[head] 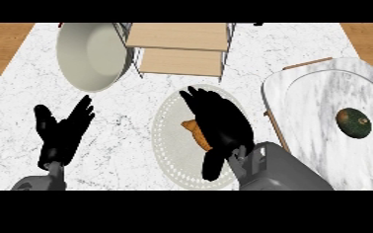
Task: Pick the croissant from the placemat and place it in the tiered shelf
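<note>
A golden-brown croissant point(194, 130) lies on a round pale placemat point(169, 138) in the middle of the counter. My right hand point(218, 123) hovers over it with straight fingers and covers most of it; only its left end shows. The tiered shelf point(178, 47), with two light wooden boards in a thin metal frame, stands at the back centre, just beyond the placemat. At the lower left my left hand point(64, 131) rests open with its fingers up, apart from everything.
A large pale bowl-like pan point(91, 54) sits at the back left, touching the shelf's left side. On the right lies a marble board point(306, 103) with a dark green squash point(354, 122) on it. The white marble counter point(131, 108) shows between the objects.
</note>
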Robot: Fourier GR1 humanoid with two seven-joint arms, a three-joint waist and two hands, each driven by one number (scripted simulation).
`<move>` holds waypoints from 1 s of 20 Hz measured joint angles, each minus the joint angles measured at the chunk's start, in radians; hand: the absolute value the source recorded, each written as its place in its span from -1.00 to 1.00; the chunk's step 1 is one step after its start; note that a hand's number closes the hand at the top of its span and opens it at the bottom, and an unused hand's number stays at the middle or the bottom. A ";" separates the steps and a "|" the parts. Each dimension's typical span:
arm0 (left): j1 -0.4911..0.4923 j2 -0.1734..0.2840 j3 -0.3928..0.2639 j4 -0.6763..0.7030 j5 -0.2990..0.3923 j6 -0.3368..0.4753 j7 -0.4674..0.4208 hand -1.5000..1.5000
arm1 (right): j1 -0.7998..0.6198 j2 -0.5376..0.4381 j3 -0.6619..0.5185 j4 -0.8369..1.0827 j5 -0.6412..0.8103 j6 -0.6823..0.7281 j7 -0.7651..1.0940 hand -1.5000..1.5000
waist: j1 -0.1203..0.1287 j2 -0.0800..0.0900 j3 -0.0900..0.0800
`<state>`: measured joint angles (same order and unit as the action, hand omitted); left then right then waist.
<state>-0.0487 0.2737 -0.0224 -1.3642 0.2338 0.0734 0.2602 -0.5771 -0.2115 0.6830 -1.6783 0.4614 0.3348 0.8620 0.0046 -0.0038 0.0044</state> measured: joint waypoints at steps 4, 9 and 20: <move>0.007 -0.018 0.000 0.002 -0.012 -0.002 -0.012 0.00 | 0.038 0.019 0.011 0.004 0.070 0.013 0.019 -1.00 | -0.002 0.000 0.001; 0.000 -0.018 0.025 0.012 -0.013 -0.021 -0.010 0.00 | 0.096 0.048 0.032 0.016 0.187 -0.003 0.013 -1.00 | -0.002 -0.001 0.001; -0.005 -0.051 0.035 -0.005 -0.055 -0.016 0.009 0.00 | 0.155 0.147 0.026 0.128 0.365 -0.032 -0.049 -1.00 | -0.001 0.001 0.000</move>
<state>-0.0537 0.2229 0.0126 -1.3692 0.1788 0.0570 0.2689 -0.4224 -0.0649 0.7093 -1.5500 0.8267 0.3029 0.8127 0.0033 -0.0032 0.0044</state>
